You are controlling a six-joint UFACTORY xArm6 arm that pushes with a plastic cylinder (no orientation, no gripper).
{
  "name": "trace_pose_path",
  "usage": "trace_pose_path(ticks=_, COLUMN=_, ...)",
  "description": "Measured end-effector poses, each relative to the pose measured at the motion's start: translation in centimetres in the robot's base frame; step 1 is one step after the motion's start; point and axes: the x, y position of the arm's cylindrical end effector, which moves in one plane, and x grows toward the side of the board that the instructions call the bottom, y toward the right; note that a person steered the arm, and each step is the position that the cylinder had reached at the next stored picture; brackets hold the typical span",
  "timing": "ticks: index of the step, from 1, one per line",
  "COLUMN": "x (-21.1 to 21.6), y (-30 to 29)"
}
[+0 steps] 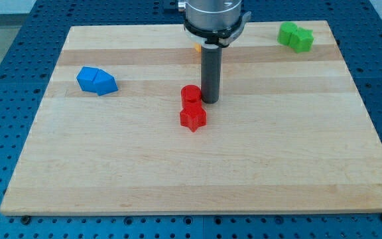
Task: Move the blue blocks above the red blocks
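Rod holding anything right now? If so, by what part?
Nothing held. My tip rests on the board beside the red cylinder, on its right in the view; whether they touch cannot be told.

We count two blue blocks (97, 81), pushed close together so they look like one lump at the view's left. We count two red blocks: one round red block (191, 94) and one red star block (193, 117) just below it. We count two green blocks (295, 36), stuck side by side at the view's top right. We see one tiny bit of an orange block (196, 48), mostly hidden. There is one wooden board (197, 172) and one dark rod, with my tip (209, 100).
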Motion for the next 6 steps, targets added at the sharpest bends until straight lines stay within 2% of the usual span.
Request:
trace_pose_path(ticks=1, x=0.0, y=0.7)
trace_pose_path(ticks=2, x=-4.5, y=1.1)
trace_pose_path(ticks=3, x=-5.5, y=-2.0)
trace_pose_path(ticks=4, x=-4.0, y=-6.7)
trace_pose_path(ticks=5, x=-6.7, y=-9.9)
trace_pose_path(ticks=6, x=-7.0, y=-15.3)
